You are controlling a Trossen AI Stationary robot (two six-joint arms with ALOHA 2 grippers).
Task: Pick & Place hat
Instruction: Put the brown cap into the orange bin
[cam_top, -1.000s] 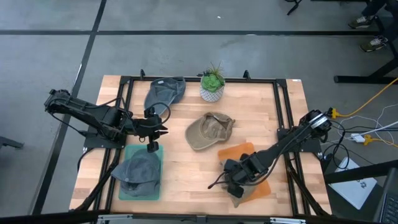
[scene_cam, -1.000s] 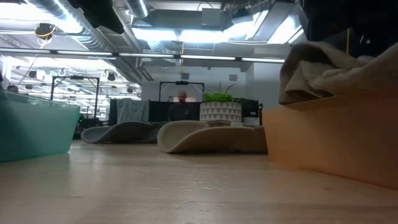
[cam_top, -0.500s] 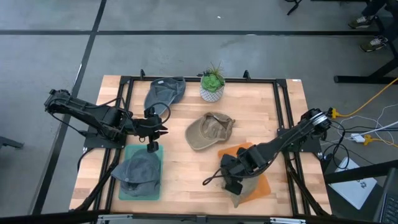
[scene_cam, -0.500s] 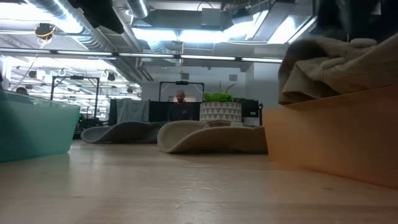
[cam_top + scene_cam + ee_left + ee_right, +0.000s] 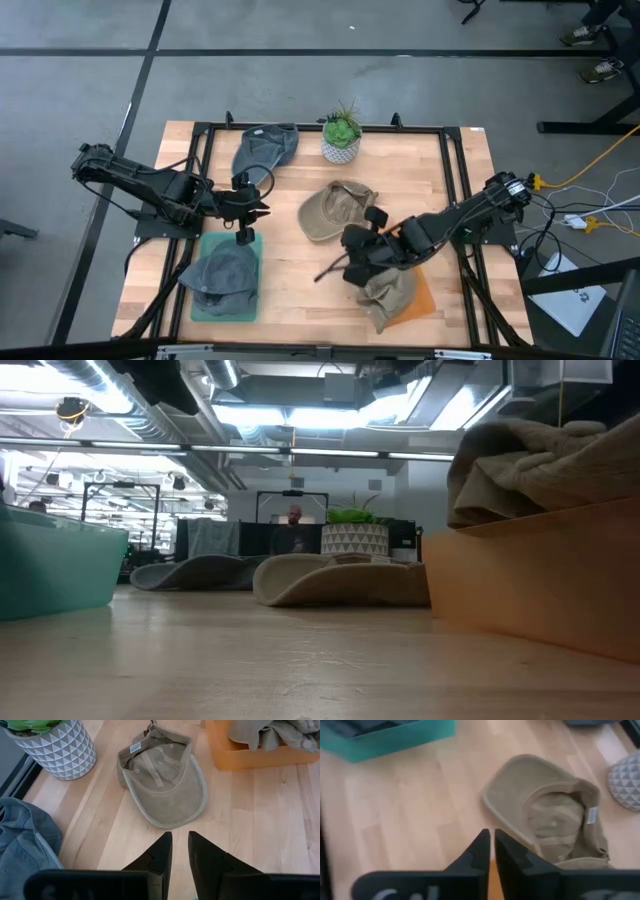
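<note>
- Right tool point(image 5: 352, 268) sits over the desk point(image 5: 290, 270) just off the orange tray's point(image 5: 425, 297) inner edge, near the brim of the loose tan hat point(image 5: 335, 210). In the right wrist view its two fingers point(image 5: 481, 851) are nearly touching w/ only a slit between them, nothing pinched, so we read it as closed and empty.
- That tan hat lies upside down mid-desk, between the plant pot point(image 5: 341, 141) and the orange tray, inside facing up w/ the label showing point(image 5: 160, 780).
- A 2nd tan hat point(image 5: 392, 296) is crumpled in the orange tray, spilling over the tray's near edge. Low view shows it heaped above the tray wall point(image 5: 530, 575).
- Left tool point(image 5: 243, 237) hangs at the far edge of the teal tray point(image 5: 252, 300), arm coming in from the desk's left side. Left wrist view: fingers point(image 5: 162, 852) close together w/ a narrow gap, holding nothing. We call it slightly open.
- Grey hat point(image 5: 222, 272) sits in the teal tray, filling most of it.
- Another grey hat point(image 5: 262, 148) lies on the desk at the back, just beside the pot on its left.
- Low view: teal tray wall point(image 5: 60, 570) on one side, orange on the other, loose tan hat point(image 5: 340, 582) and pot point(image 5: 354, 540) in between. A person point(image 5: 292, 517) shows far back in the room, too small to say more.
</note>
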